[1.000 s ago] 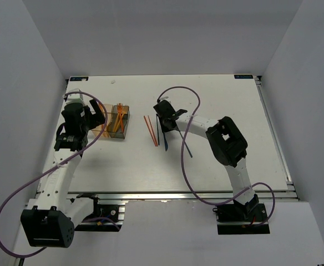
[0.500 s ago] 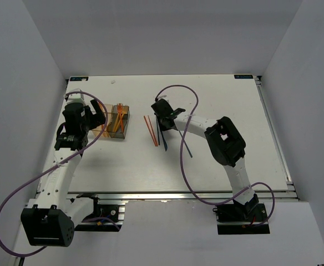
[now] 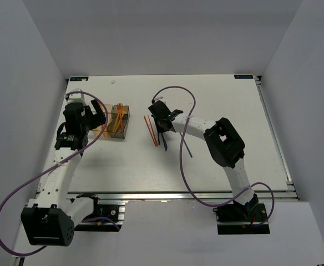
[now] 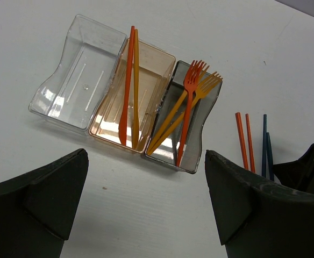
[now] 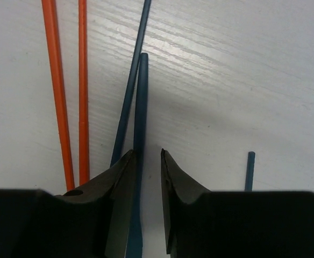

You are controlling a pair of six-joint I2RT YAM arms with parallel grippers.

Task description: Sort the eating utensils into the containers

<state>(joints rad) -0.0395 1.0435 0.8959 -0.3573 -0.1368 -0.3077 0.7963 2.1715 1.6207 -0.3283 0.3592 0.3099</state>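
Three joined containers [image 3: 113,123] stand at the left of the table: a clear bin [image 4: 49,97] that holds nothing, a tan-orange bin [image 4: 152,67] with two orange knives [image 4: 127,80], and a dark grey bin [image 4: 200,137] with three orange forks [image 4: 189,102]. My left gripper [image 4: 146,156] is open and empty, high above the left end of the bins. My right gripper [image 5: 147,151] is down at the table with its jaws a little apart, straddling a dark blue knife [image 5: 141,97] that lies against the left finger. A thinner blue stick [image 5: 131,75] and two orange sticks [image 5: 55,80] lie just left of it.
Another dark blue piece [image 5: 249,169] lies to the right of the right gripper, and shows on the table in the top view [image 3: 187,147]. The loose utensils lie together in mid-table [image 3: 152,132]. The right arm's purple cable [image 3: 181,160] loops over the table.
My right gripper has shifted slightly left over the loose utensils. The left arm has hardly moved.
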